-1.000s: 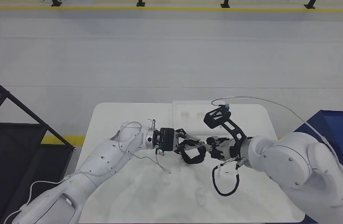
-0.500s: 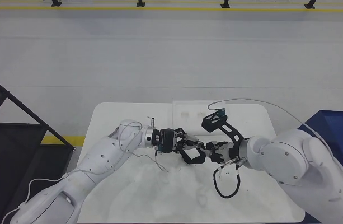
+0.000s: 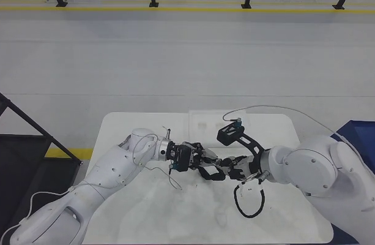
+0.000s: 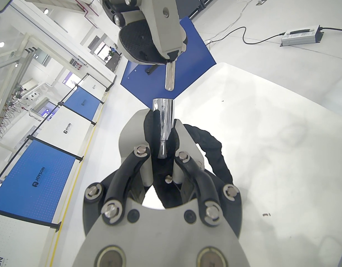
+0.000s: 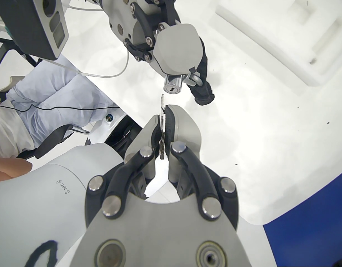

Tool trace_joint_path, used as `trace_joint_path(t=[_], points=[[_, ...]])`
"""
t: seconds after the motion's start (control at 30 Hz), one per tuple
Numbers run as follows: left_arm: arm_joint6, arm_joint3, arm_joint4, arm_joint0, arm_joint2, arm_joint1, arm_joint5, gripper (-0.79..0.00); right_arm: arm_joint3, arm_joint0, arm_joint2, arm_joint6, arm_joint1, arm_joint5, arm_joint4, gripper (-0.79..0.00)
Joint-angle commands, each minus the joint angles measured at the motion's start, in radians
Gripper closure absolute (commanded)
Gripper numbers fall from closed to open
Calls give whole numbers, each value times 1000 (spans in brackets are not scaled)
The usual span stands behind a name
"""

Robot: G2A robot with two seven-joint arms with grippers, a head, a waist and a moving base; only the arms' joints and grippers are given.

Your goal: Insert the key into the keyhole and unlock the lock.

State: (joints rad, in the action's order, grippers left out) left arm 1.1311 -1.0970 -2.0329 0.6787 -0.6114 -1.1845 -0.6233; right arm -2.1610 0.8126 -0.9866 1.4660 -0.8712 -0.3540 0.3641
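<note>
Left gripper (image 4: 159, 140) clamped tight on chrome lock (image 4: 163, 112), cylinder jutted beyond its fingertips, black cable (image 4: 212, 145) looped behind, right gripper (image 5: 164, 122) pinched closed on key (image 5: 161, 102), blade protruded past pads, tip stood just short of keyhole (image 5: 172, 88), above white table (image 3: 132, 214).

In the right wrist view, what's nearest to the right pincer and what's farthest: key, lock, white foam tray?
1. Key, gripped in the right pincer.
2. Lock, just ahead, held by the left pincer.
3. Foam tray, well beyond both.
</note>
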Motion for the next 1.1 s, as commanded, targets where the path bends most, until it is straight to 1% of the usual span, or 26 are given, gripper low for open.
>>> trace_joint_path(t=[0.0, 0.23, 0.4, 0.63, 1.07], points=[[1, -1, 3, 0, 1, 0, -1, 0, 0, -4, 5, -2, 3, -2, -3, 0], [-6, 7, 48, 2, -9, -2, -9, 0, 14, -21, 42, 6, 13, 6, -21, 0], [0, -7, 63, 3, -7, -3, -27, 0, 30, -40, 64, -19, 17, -19, -21, 0], [-7, -11, 63, 9, -6, 0, -34, 0, 21, -56, 61, -40, 25, -41, -29, 0], [-13, -12, 70, 14, -4, 3, -40, 0, 0, -45, 39, -71, 39, -72, -54, 0]])
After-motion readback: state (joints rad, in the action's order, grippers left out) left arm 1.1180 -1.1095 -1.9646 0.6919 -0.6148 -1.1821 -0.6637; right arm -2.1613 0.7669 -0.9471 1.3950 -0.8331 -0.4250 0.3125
